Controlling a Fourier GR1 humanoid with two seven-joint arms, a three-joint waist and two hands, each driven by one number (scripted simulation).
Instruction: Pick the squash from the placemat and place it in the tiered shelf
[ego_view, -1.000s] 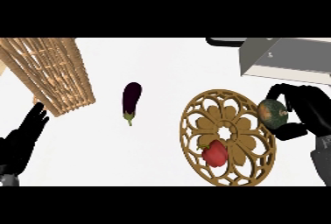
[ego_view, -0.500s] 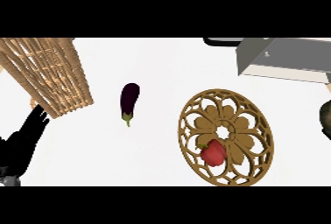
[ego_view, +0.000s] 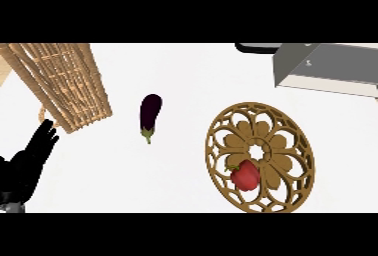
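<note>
The round openwork wooden placemat (ego_view: 255, 106) lies at the right of the counter, with a red pepper (ego_view: 245, 176) on its lower part. No squash shows anywhere in the head view. The grey box-shaped tiered shelf (ego_view: 325, 70) stands at the upper right, partly cut by the view's edge. My left hand (ego_view: 29, 162) rests open at the lower left, fingers pointing up, touching nothing. My right hand is out of the picture.
A dark purple eggplant (ego_view: 150, 112) lies on the white counter between my left hand and the placemat. A woven wicker basket (ego_view: 70, 85) stands tilted at the upper left. A dark rim (ego_view: 258, 47) shows at the top beside the shelf.
My right hand, curled round the squash beside the placemat a second ago, moved off to the right and left the view. The left hand has stayed in place.
</note>
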